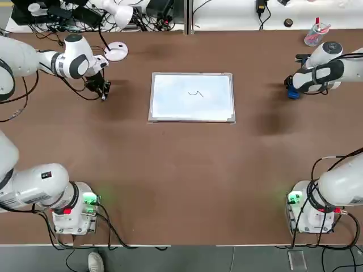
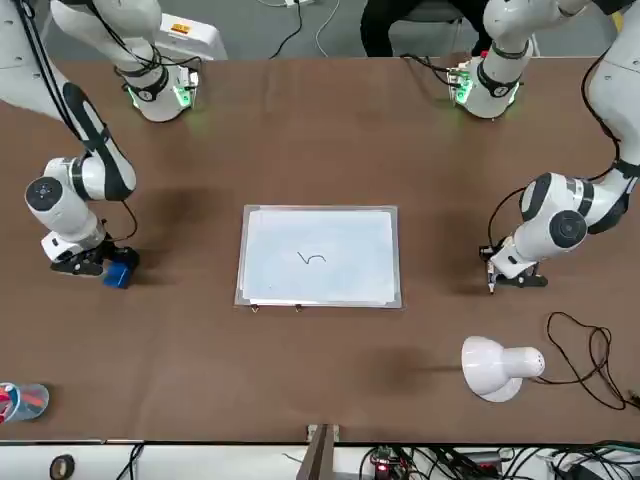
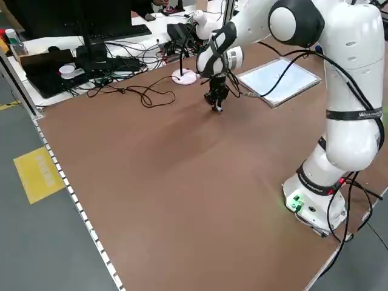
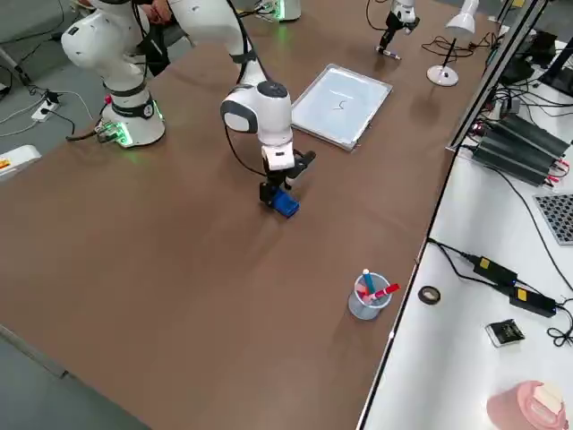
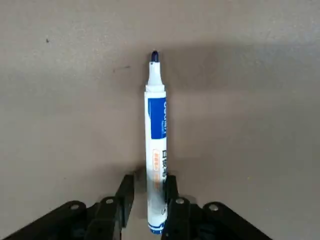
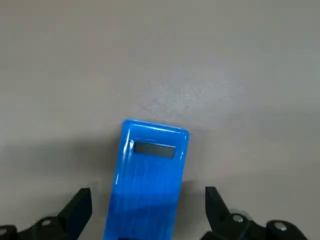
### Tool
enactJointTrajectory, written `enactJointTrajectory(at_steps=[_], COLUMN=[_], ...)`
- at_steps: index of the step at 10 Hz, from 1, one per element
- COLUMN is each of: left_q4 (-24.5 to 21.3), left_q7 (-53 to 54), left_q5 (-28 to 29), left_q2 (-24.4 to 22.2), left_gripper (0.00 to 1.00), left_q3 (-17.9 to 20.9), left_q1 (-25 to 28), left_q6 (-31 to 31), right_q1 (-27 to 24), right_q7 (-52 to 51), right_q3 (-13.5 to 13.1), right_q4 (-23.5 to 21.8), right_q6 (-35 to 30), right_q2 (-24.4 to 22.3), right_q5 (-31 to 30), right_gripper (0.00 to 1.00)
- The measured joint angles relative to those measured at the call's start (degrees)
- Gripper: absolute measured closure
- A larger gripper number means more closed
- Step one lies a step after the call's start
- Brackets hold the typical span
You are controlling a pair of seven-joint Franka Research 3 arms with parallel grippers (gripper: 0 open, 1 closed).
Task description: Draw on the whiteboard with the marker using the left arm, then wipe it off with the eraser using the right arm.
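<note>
The whiteboard (image 1: pixel 191 97) lies flat in the middle of the brown table (image 1: pixel 181 187), and there's a small dark squiggle (image 1: pixel 195 93) drawn near its centre. Over on the robot's left side, the left gripper (image 1: pixel 104 90) is down low at the tabletop, well apart from the board, and from its wrist camera I can see the marker (image 5: pixel 156 150) lying along the table between the two fingers (image 5: pixel 124 197), dark tip pointing away from the hand. One finger sits right against the barrel, the other shows a thin sliver of gap, so the jaws are only narrowly parted and I can't say for sure whether the pen is pinched or loose. A white desk lamp (image 1: pixel 117 51) stands just beyond that arm, near the table's far edge. Now across to the other side: the right gripper (image 2: pixel 88 265) is also low to the table, and the bright blue eraser (image 6: pixel 150 175) rests flat on the surface right beneath it, sitting between the fingers (image 6: pixel 77 207) with clear space on either side, so those jaws are spread wide and touch nothing. A clear cup (image 4: pixel 367 296) with red and blue pens stands near the table's far edge on that side, apart from the eraser.
</note>
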Motion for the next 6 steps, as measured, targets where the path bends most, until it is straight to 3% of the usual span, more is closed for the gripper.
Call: enactJointTrajectory(at_steps=[4, 6], left_q4=[0.2, 0.4], left_q7=[0.0, 0.0], left_q5=[0.0, 0.0], left_q2=[0.0, 0.0], left_gripper=[0.48, 0.32], left_q3=[-0.1, -0.2], left_q1=[-0.1, -0.1], left_q6=[0.1, 0.1], right_q1=[0.0, 0.0], right_q7=[0.0, 0.0], right_q3=[0.0, 0.0], right_q4=[0.0, -0.1], right_q6=[1.3, 2.1], right_q2=[0.1, 0.6], right_q5=[0.0, 0.0], right_gripper=[0.0, 0.0])
